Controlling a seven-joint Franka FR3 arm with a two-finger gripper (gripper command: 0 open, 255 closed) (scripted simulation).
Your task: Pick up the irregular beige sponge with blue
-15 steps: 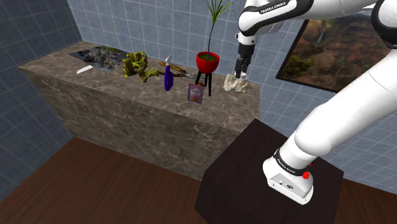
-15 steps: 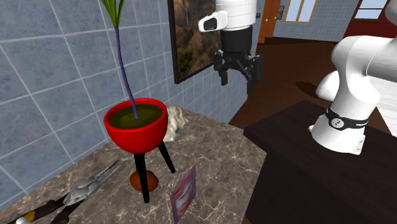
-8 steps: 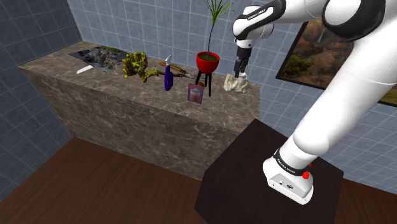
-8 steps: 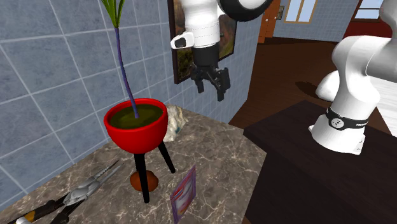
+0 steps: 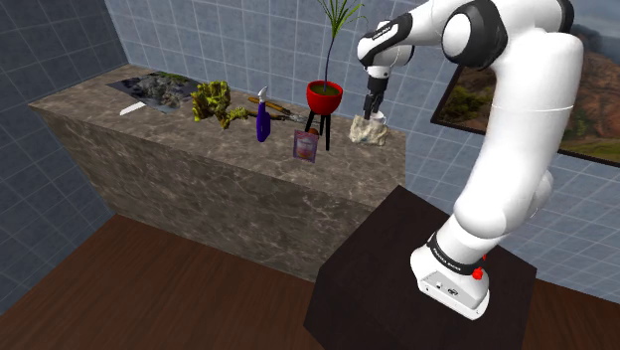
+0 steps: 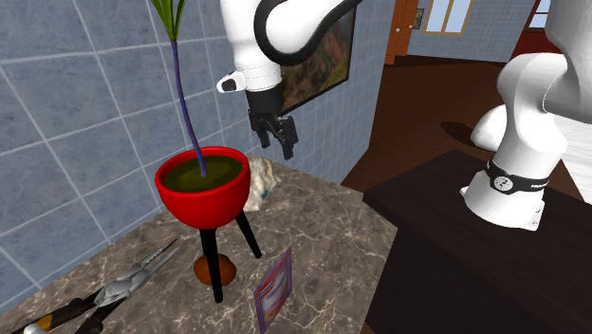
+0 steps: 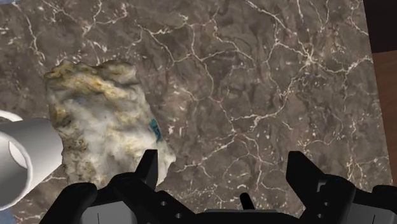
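- Arm [image 5: 517, 119] swung toward wall since 1 s ago; end effector [image 5: 373, 107] above sponge [image 5: 369, 130]; fingers apart, empty
- Sponge on marble bench [image 5: 199, 184], beside red plant pot [image 5: 324, 95]; untouched

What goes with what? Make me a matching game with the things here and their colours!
Things:
1. sponge
2. plant pot
3. bottle
4. claw

Colours:
A. red
B. purple
C. black
D. beige and white with a blue spot

Pairs: 1-D, 2-A, 3-B, 4-C
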